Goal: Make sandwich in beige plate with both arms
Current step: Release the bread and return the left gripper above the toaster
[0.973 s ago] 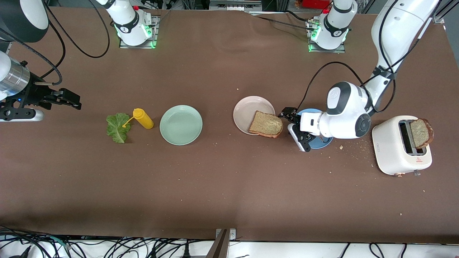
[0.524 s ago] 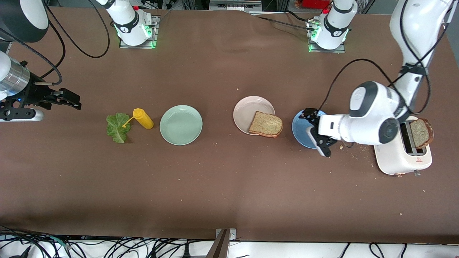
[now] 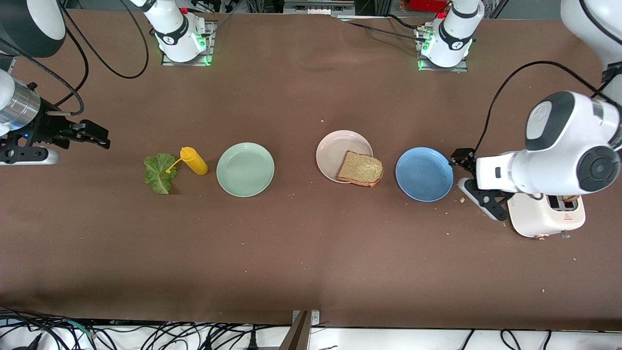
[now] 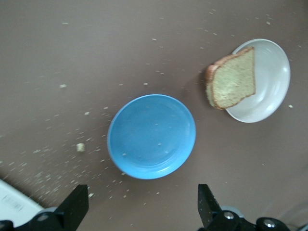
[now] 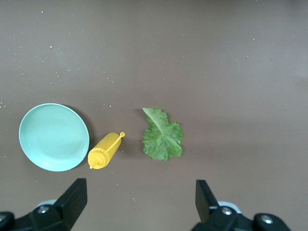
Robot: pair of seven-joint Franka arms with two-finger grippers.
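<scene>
Done so far: one bread slice (image 3: 360, 168) lies on the beige plate (image 3: 335, 148), at the plate's 4 o'clock in the front view, its outer corner hanging over the rim toward the blue plate (image 3: 424, 174).
Left to do: by my reading, lettuce and a second slice are not yet on the plate; the job is about a third along.
Lettuce leaf (image 3: 160, 173): flat on the tabletop (image 3: 311, 253) at the right arm's end, a small gap from the nozzle of the yellow squeeze bottle (image 3: 194, 161), which lies at the leaf's 2 o'clock in the front view.
Second slice: only a sliver visible now, in the toaster; the toaster (image 3: 544, 218) is mostly hidden under the left arm's wrist.
Left tool (image 3: 467, 179): jaws apart, holding nothing, well above crumb-strewn tabletop between the blue plate and the toaster.
Right tool (image 3: 92, 136): jaws apart, empty, waiting above the tabletop's end, at 10 o'clock from the leaf in the front view.
Mint-green plate (image 3: 245, 169): empty, between bottle and beige plate.
Edges: the overhanging bread corner could tip if nudged; the bottle crowds one side of the leaf.
Open room: broad bare tabletop nearer the front camera than the row of plates; the gap between the beige and blue plates is narrow.
</scene>
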